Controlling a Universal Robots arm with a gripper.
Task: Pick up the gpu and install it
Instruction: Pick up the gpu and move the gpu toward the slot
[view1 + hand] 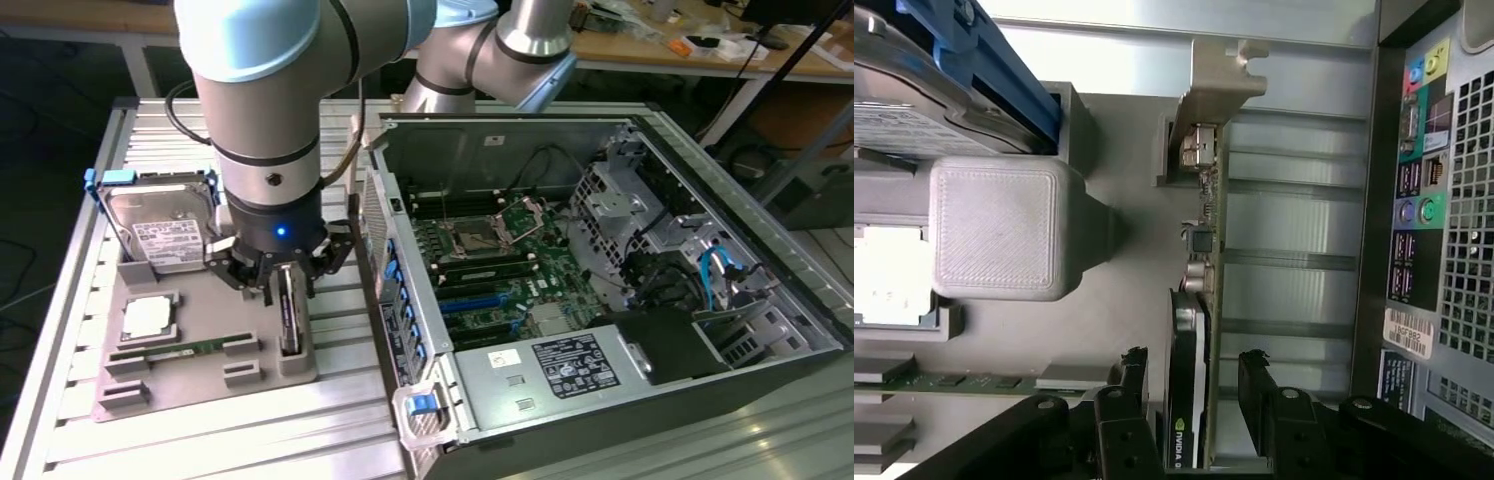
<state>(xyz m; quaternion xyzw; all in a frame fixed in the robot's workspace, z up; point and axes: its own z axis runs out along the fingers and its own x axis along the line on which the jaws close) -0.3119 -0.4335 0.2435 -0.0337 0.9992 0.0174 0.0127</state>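
The gpu [292, 328] stands on its edge in a slot of the grey holder tray [200, 385], on the side nearest the computer case. In the wrist view it is a thin dark card [1187, 330] with a silver-beige bracket [1219, 85] at its far end. My gripper [286, 285] hangs straight over it, open. Its two black fingers [1129, 380] straddle the card near the end away from the bracket, with a small gap showing on each side. Nothing is gripped.
The tray also holds a silver hard drive in a blue frame [158, 232], a processor [147, 316] and a green memory stick [180, 352]. The open computer case [561, 300] lies at the exterior view's right, its motherboard slots [474, 300] exposed and its rear wall close beside the gpu.
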